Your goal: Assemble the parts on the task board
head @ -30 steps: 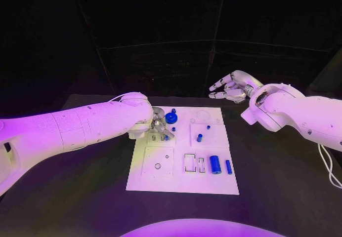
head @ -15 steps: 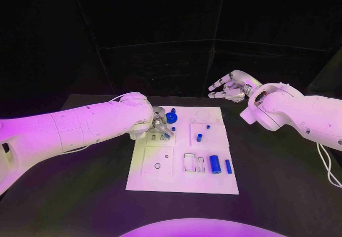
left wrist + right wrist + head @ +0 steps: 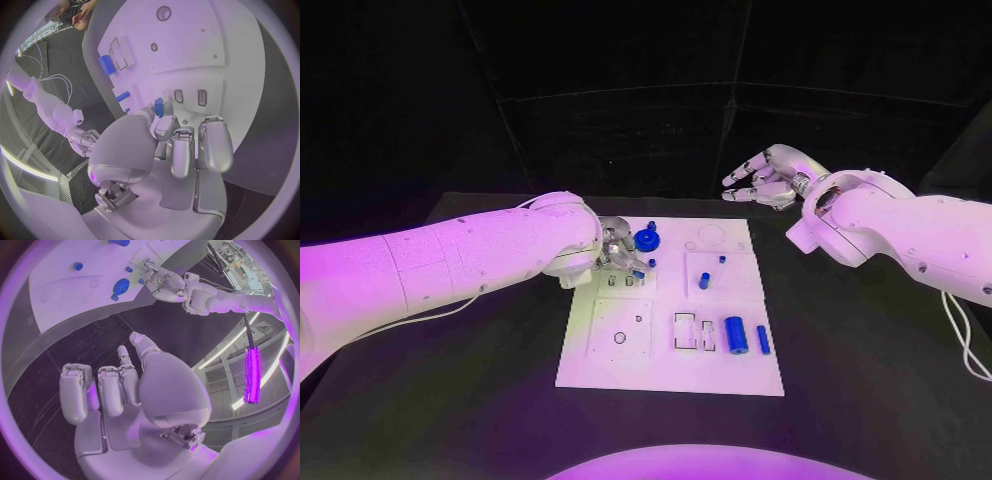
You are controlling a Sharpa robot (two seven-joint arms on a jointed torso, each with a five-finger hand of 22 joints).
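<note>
Looking down from the head camera, I have the task board (image 3: 672, 345) lying flat in the middle of the black tabletop (image 3: 877, 340), with my left hand (image 3: 620, 252) over its far left part and my right hand (image 3: 762, 178) raised beyond the board's far right corner, well apart from it. From the left wrist camera I see a small blue part (image 3: 159, 107) pinched between the thumb and a fingertip of the left hand, just above two small rectangular slots (image 3: 190, 96) in the board; the other fingers (image 3: 214, 145) lie curled beside it. My right hand holds nothing, its fingers (image 3: 100, 390) loosely bent and apart over bare tabletop. Just beside the left hand, a round blue part (image 3: 646, 239) sits on the board near its far edge. A small blue peg (image 3: 704, 279) stands near the board's middle. Nearer to me, a thick blue cylinder (image 3: 734, 333) and a thinner blue cylinder (image 3: 763, 338) lie side by side, next to a pair of rectangular recesses (image 3: 694, 331).
</note>
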